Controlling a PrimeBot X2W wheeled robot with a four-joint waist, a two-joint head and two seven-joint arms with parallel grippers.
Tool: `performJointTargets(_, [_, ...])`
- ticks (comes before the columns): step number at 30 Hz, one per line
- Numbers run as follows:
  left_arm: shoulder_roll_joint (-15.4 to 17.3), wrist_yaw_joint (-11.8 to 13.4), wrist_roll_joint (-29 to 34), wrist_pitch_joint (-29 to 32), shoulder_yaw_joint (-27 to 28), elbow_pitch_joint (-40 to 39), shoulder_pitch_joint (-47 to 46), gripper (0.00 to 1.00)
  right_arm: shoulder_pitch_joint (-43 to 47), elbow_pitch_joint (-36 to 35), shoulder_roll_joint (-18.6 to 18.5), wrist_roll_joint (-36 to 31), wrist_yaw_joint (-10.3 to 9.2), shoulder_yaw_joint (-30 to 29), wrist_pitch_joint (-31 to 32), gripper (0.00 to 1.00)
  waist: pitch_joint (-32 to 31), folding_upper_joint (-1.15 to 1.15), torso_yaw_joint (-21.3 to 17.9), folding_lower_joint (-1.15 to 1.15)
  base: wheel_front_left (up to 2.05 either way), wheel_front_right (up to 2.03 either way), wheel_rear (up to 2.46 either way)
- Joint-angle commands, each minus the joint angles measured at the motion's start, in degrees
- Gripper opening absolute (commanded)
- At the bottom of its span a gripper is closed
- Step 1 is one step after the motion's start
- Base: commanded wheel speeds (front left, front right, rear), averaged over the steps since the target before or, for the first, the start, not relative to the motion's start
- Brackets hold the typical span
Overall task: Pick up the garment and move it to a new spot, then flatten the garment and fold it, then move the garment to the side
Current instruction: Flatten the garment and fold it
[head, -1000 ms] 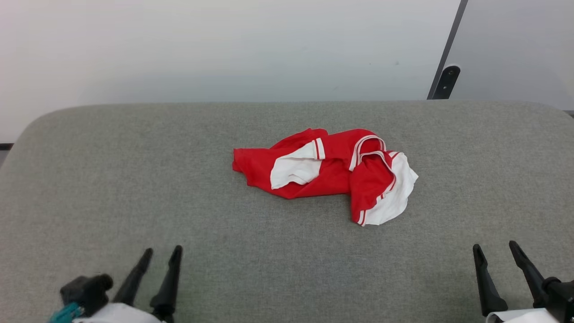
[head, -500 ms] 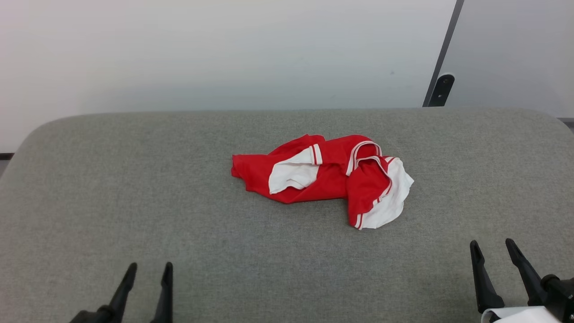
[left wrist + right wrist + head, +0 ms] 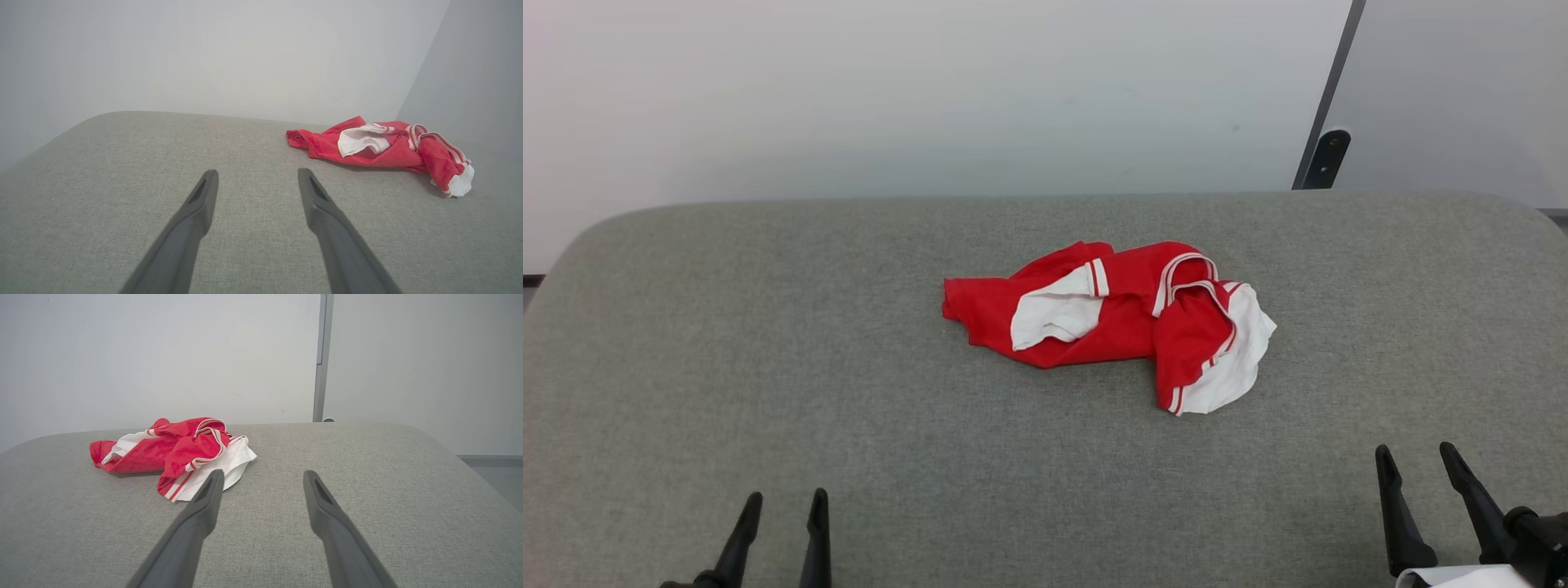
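Red jersey cloth with white sleeves: the garment [image 3: 1107, 322], crumpled in a loose heap near the middle of the grey fabric-covered tabletop [image 3: 768, 343] and touching nothing else. Well apart from both grippers. Low at the near left edge, the left gripper [image 3: 787, 495], fingers spread apart and empty. At the near right, the right gripper [image 3: 1413, 449], likewise spread and holding nothing. Seen from the right wrist, just beyond and left of that gripper's tips. Seen from the left wrist, farther off to the right.

Looks light, soft and limp. Likely to sag and trail rather than lift as one piece, and to drag a little on the woven tabletop. Neither fragile nor slippery, by the look of it. Folded over itself, with a white sleeve [image 3: 1058, 314] lying across the red body and the striped neck trim [image 3: 1188, 273] standing up in a loop on the right half.

Best taken at a raised ridge, not a flat layer. Probably the bunched red fold beside the neck trim, or the white flap [image 3: 1233, 367] at the near right corner, closest to the right gripper. Pinch deep enough to gather several layers, or risk peeling up a single ply and unrolling the pile.
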Motion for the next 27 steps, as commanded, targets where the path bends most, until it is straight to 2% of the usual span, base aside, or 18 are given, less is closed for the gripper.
performJointTargets(1, [-0.3, -0.4, 0.5, 0.0, 0.3, 0.1, 0.2, 1.00, -0.5, 0.1, 0.2, 0.3, 0.00, 0.0, -0.1, 1.00, 0.2, 0.00, 0.1, 0.00, 0.00, 0.00, 0.00])
performJointTargets(13, [-2.3, -1.2, 1.3, 0.0, 0.5, 0.8, -0.5, 1.00, -2.1, 1.1, 0.5, 0.6, 0.00, 1.3, 0.1, 1.00, 1.1, 0.00, 0.7, 0.00, 0.00, 0.00, 0.00])
performJointTargets(15, [-1.7, -1.3, 1.2, 0.0, -0.6, 1.1, -2.7, 1.00, -2.5, 1.1, 0.6, 0.5, 0.00, 1.5, -0.1, 1.00, 1.7, 0.00, 0.7, 0.00, 0.00, 0.00, 0.00])
performJointTargets(19, [2.0, -1.3, -0.3, 0.8, -5.4, 2.7, -11.3, 1.00, -3.8, 0.6, 1.0, 0.2, 0.00, 1.9, -0.8, 1.00, 3.9, 0.00, 0.1, 0.00, 0.00, 0.00, 0.00])
performJointTargets(21, [5.5, -1.3, -1.4, 2.1, -8.8, 3.1, -18.7, 1.00, -4.7, 0.5, 1.2, 0.2, 0.00, 2.2, -1.3, 1.00, 5.4, 0.00, -0.4, 0.00, 0.00, 0.00, 0.00])
performJointTargets(27, [14.5, -1.3, -9.7, 10.5, -20.8, 8.8, -41.2, 1.00, -8.0, 1.6, 2.0, 0.2, 0.00, 3.4, -3.0, 1.00, 10.3, 0.00, -3.1, 0.00, 0.00, 0.00, 0.00])
